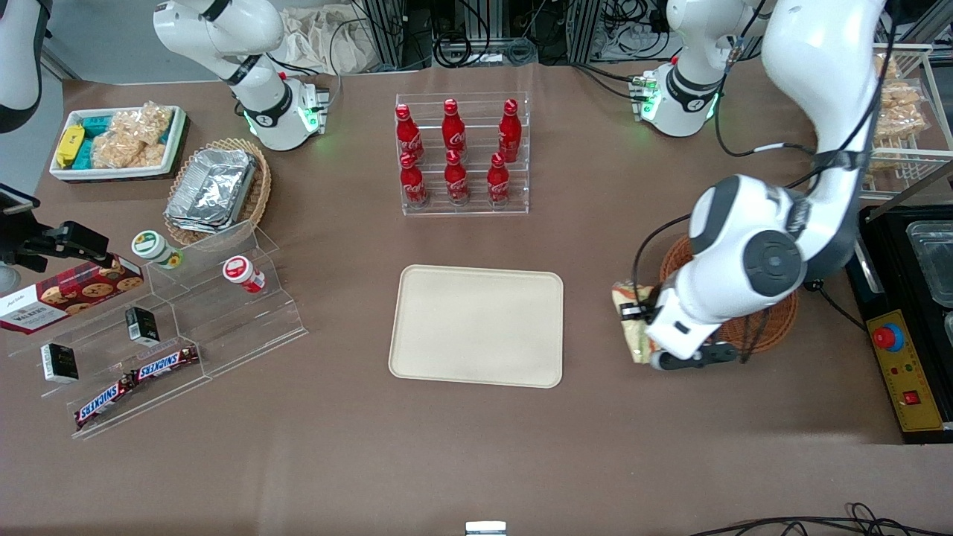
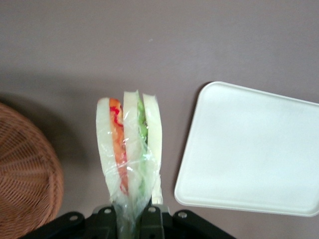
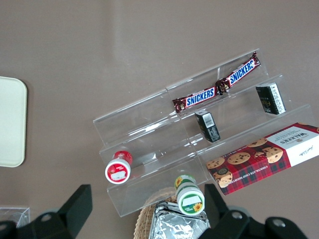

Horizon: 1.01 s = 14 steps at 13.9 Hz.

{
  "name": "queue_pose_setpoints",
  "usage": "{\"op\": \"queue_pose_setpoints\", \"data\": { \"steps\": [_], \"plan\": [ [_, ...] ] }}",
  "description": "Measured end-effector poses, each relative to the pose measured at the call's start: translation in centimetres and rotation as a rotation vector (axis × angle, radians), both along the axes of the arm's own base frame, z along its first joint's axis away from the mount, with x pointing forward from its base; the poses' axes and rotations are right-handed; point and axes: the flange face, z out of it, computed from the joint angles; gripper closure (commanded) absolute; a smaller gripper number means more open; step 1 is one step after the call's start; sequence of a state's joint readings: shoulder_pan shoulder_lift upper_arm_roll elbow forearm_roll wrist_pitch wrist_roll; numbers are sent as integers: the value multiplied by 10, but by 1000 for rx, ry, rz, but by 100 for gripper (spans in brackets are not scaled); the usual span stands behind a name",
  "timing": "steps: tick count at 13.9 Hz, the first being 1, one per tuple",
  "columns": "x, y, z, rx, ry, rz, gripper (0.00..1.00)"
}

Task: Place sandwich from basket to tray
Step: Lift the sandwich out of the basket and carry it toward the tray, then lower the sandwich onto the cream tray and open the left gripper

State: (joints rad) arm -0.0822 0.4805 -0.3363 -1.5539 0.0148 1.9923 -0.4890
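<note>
Closest to your wrist camera is the gripper (image 2: 130, 221), its fingers clamped on the wrap at one end of the sandwich (image 2: 129, 149), which sticks out from them over bare table. You can see the bread slices on edge, with orange-red filling on one side and green on the other. From the front, the gripper (image 1: 646, 344) and sandwich (image 1: 633, 316) sit between the basket (image 1: 767, 327) and the tray (image 1: 476, 325), just off the basket's rim on the side facing the tray. So the pickup looks done and the sandwich is out of the basket (image 2: 25, 174). What you have left is the carry across the gap to the tray (image 2: 251, 152), lowering onto its flat bed, and letting go. The tray has nothing on it yet, so any spot inside the rim should serve.
</note>
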Motion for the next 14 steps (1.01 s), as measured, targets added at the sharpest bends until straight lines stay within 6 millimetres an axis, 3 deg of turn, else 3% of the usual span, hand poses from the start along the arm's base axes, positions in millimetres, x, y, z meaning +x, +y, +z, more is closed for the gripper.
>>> {"op": "queue_pose_setpoints", "data": {
  "steps": [5, 8, 11, 14],
  "plan": [
    [-20, -90, -39, 30, 1, -66, 100],
    [-28, -130, -78, 20, 6, -74, 100],
    [-34, -151, -123, 4, 11, -75, 96],
    [-32, -148, -147, 9, 27, -69, 88]
  ]
}}
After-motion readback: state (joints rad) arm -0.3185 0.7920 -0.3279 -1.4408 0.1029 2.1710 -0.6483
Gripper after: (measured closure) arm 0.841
